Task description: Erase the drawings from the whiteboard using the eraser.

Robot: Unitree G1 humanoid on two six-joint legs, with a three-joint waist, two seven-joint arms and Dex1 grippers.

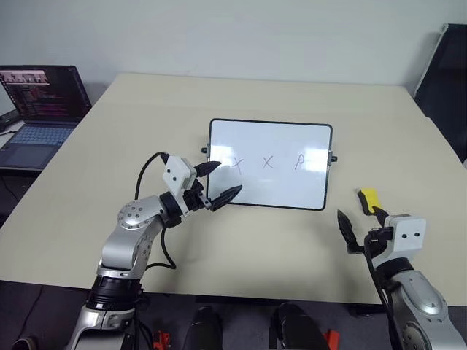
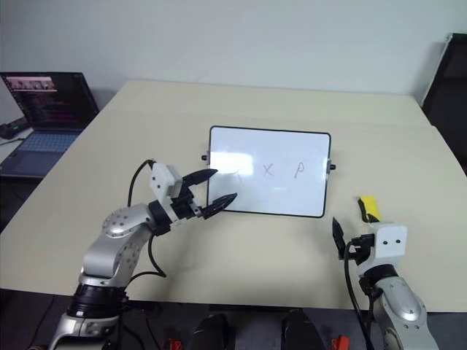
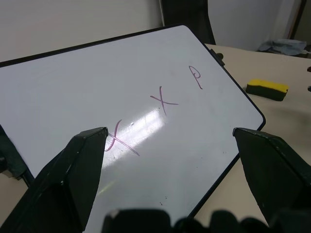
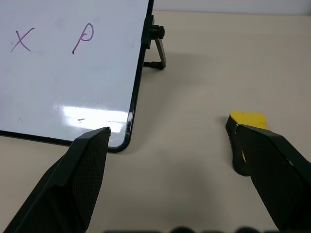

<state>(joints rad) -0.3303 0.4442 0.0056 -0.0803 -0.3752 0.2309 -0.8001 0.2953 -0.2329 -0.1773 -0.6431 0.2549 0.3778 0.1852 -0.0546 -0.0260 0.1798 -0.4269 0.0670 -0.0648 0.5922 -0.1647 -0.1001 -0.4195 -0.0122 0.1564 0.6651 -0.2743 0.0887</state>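
The whiteboard point(image 1: 284, 142) stands in the middle of the beige table. The drawings point(image 1: 268, 162) run in a row across it: two purplish crosses and a P-like stroke point(image 3: 195, 77). My left gripper point(image 1: 219, 181) is open in front of the board's lower left corner, and its fingers frame the leftmost cross point(image 3: 121, 141). The eraser point(image 1: 369, 198), a small yellow block with a black underside, rests on the table just right of the board. My right gripper point(image 1: 361, 222) stands open close on the near side of the eraser with nothing between its fingers. In the right wrist view one finger point(image 4: 272, 170) partly covers the eraser point(image 4: 248, 119).
An open laptop point(image 1: 40, 109) sits off the table's left side. A dark chair point(image 1: 449, 80) stands at the far right. A small black knob and stand point(image 4: 156, 34) stick out from the board's right edge. The table's front edge point(image 1: 241, 297) runs just before both arms.
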